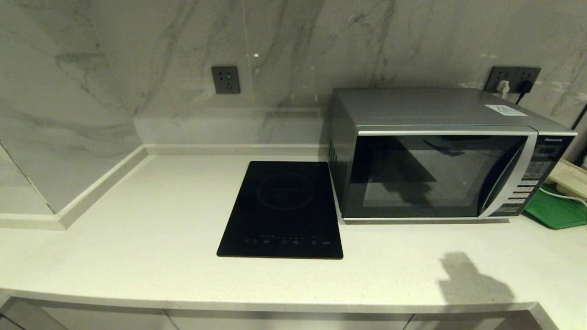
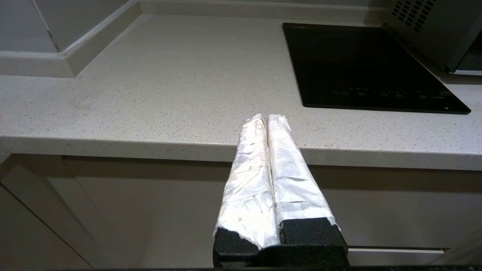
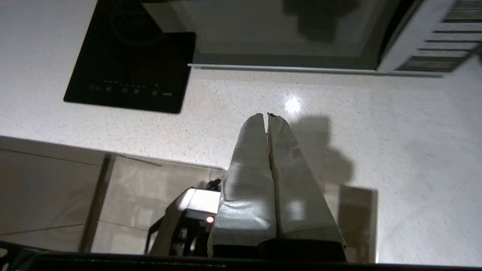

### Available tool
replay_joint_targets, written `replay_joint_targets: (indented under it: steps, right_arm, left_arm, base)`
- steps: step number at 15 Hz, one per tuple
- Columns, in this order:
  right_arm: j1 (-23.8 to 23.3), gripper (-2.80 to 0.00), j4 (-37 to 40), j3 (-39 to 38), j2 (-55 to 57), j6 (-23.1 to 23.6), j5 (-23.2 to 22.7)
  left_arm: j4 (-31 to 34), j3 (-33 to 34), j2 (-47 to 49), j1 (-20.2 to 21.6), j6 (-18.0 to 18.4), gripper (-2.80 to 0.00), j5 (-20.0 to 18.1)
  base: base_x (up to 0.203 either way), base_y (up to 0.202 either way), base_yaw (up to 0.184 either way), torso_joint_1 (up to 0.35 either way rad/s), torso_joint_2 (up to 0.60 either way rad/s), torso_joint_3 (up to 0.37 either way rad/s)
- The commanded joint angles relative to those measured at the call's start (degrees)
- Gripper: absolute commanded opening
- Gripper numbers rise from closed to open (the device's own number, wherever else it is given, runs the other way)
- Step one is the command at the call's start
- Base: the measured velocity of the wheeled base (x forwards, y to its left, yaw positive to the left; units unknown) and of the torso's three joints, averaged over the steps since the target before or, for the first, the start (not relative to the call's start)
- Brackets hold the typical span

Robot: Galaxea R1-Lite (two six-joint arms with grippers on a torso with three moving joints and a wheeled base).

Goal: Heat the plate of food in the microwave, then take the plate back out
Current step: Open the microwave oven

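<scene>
The silver-grey microwave [image 1: 435, 156] stands at the back right of the counter with its dark glass door closed; its lower door edge also shows in the right wrist view [image 3: 286, 45]. The plate of food shows in no view. My right gripper [image 3: 267, 116] is shut and empty, hovering over the counter's front edge in front of the microwave; only its shadow shows in the head view. My left gripper [image 2: 266, 117] is shut and empty, low at the counter's front edge, left of the cooktop.
A flat black glass cooktop [image 1: 284, 208] lies left of the microwave. A green tray [image 1: 557, 211] with a white cable sits to the microwave's right. Wall sockets [image 1: 225, 79] are on the marble backsplash. Cabinet fronts [image 2: 150, 210] lie below the counter.
</scene>
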State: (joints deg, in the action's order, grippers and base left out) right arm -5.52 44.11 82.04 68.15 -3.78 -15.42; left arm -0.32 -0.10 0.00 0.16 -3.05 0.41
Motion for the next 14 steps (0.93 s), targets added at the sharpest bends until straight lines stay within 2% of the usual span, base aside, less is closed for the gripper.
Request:
replay_joint_targets:
  steps: [1,3,6,8,11,13,14]
  right_arm:
    - [1.37,-2.8,6.78,0.35,-14.89,-0.02,3.04]
    - [1.62,-2.8,14.21,0.13,-22.99,0.19,4.92]
    - [1.66,-2.8,26.98,-1.97,-31.82,0.19,5.4]
    - [0.37,-2.8,29.73,-5.82,-38.51,0.49,5.47]
    - [-4.88,-2.8,33.15,-11.26,-48.65,5.79,5.39]
    - [-5.58,-2.8,39.94,-12.93,-51.87,8.94,5.24]
    - [-4.05,-2.8,40.99,-12.61,-51.78,7.36,5.32]
  left_arm:
    - [-0.03,0.01,0.0,0.02,-0.03,-2.8,0.02]
    - [-0.03,0.01,0.0,0.02,-0.03,-2.8,0.02]
    - [-0.03,0.01,0.0,0.02,-0.03,-2.8,0.02]
    - [-0.03,0.01,0.0,0.02,-0.03,-2.8,0.02]
    - [-0.03,0.01,0.0,0.02,-0.03,-2.8,0.02]
    - [-0.03,0.01,0.0,0.02,-0.03,-2.8,0.02]
    - [-0.03,0.01,0.0,0.02,-0.03,-2.8,0.02]
  base:
    - [0.0,0.0,0.0,0.0,0.0,0.0]
    - [0.0,0.0,0.0,0.0,0.0,0.0]
    - [0.0,0.0,0.0,0.0,0.0,0.0]
    - [0.0,0.0,0.0,0.0,0.0,0.0]
    - [0.0,0.0,0.0,0.0,0.0,0.0]
    - [0.0,0.0,0.0,0.0,0.0,0.0]
    - [0.0,0.0,0.0,0.0,0.0,0.0]
